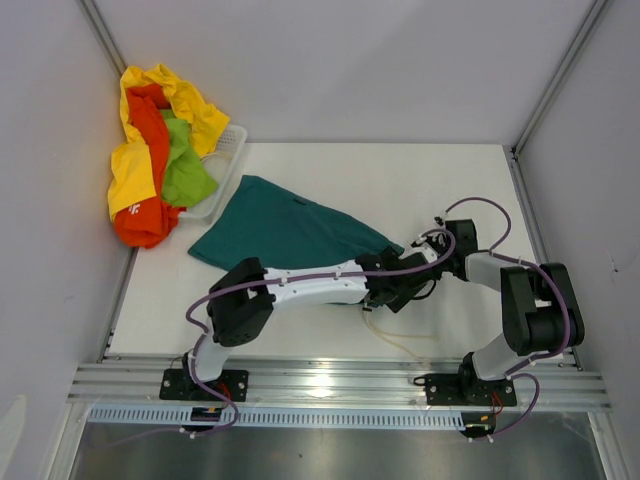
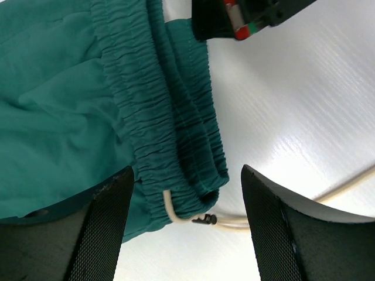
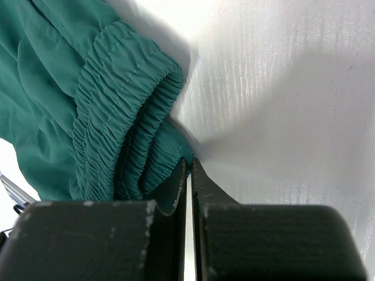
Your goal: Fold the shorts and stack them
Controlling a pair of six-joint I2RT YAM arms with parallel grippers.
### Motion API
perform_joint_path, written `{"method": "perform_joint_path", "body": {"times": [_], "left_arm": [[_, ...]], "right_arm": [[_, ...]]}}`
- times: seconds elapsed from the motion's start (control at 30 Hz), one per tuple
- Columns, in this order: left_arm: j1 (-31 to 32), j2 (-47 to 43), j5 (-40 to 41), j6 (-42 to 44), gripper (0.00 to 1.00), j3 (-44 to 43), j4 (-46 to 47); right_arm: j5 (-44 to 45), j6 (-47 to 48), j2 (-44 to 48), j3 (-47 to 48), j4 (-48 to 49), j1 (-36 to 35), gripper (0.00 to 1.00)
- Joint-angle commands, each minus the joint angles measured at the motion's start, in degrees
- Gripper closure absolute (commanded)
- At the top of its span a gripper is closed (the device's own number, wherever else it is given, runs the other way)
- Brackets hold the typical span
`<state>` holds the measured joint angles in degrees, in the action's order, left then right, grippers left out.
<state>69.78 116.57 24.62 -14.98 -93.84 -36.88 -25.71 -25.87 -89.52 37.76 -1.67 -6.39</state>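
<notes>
Here, my left fingers, apart, straddle the waistband of the teal shorts; right fingers, together, touch its edge.

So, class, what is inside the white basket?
Heaped yellow shorts, orange-red shorts and lime green shorts, spilling over the white basket; its floor and anything beneath are covered.

top: high, rear, whole table | wrists: close, downward | shared: waistband of teal shorts

R fingers pressed together, tips touching teal shorts elastic waistband; white table beneath.
</notes>
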Motion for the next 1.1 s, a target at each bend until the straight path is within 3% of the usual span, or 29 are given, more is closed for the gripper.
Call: {"method": "perform_joint_path", "body": {"times": [0.0, 0.2, 0.4, 0.57, 0.77, 0.93, 1.07], "left_arm": [[1.32, 3.13, 4.99, -1.98, 0.23, -5.20, -4.94], [1.68, 5.15, 5.52, -2.77, 0.23, -6.09, -6.01], [1.68, 8.40, 10.97, -5.75, 0.25, -8.99, -10.93], [1.68, 7.88, 11.24, -6.64, 0.31, -8.46, -9.79], [1.68, 9.29, 12.82, -7.43, 0.62, -9.25, -11.28], [1.76, 6.13, 13.08, -9.62, 0.89, -3.74, -8.03], [1.94, 2.18, 15.45, -12.26, 1.00, 1.29, -5.75]], "right_arm": [[0.32, -0.15, 1.45, 1.62, 0.09, -0.46, 1.00], [-0.04, -0.32, 1.36, 1.62, 0.53, -0.46, 1.00], [-0.48, -0.68, 1.45, 1.35, 1.06, -0.46, 1.00], [-0.74, -0.68, 1.71, 1.18, 1.06, -0.46, 1.00], [-0.48, -0.76, 1.80, 1.27, 1.06, -0.46, 1.00], [-1.70, -1.90, 1.36, 1.62, 1.06, -0.29, 1.00], [-3.38, -3.22, 1.27, 2.67, 2.73, 0.68, 1.00]]}}
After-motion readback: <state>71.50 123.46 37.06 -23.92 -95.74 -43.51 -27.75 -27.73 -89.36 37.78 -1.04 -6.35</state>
